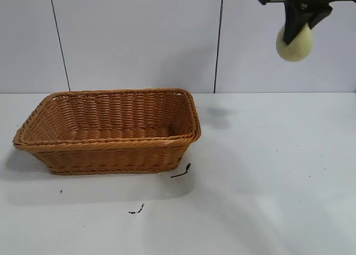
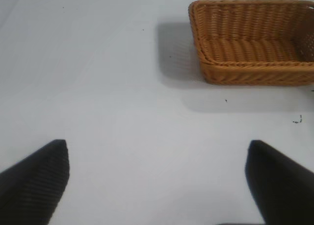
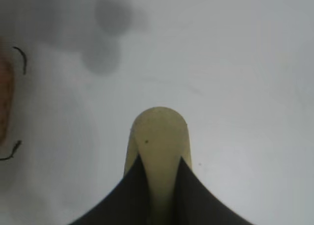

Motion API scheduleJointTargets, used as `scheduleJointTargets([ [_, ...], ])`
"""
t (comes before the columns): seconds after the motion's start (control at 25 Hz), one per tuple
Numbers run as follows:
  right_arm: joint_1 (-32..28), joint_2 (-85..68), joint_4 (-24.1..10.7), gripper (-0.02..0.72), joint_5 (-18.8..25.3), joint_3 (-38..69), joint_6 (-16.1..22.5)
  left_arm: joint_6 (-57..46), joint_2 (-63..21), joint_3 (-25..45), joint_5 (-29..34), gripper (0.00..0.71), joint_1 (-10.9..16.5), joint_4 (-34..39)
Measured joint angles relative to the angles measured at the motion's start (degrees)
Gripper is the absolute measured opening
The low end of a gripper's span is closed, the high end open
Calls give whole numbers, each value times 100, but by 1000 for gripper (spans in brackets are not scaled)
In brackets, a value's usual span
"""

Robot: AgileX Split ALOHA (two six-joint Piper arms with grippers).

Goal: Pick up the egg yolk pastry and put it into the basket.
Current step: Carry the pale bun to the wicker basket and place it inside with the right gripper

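Note:
The egg yolk pastry (image 1: 296,44), a pale yellow-green rounded lump, hangs high above the table at the upper right, pinched in my right gripper (image 1: 296,29). In the right wrist view the pastry (image 3: 159,136) sits squeezed between the two black fingers (image 3: 125,195). The orange-brown wicker basket (image 1: 111,146) stands on the table at the left, well to the left of and below the pastry. My left gripper (image 2: 157,161) is open and empty over bare table, with the basket (image 2: 255,70) far off in its wrist view.
Small dark scraps lie on the white table near the basket's front right corner (image 1: 182,171) and farther forward (image 1: 137,210). A grey panelled wall stands behind the table.

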Motion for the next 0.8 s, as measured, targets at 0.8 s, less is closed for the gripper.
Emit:
scheduleJointTargets([
  [0.8,2562,1547,84,31,-1664,-603,536,0,0,0,0,696,0,0],
])
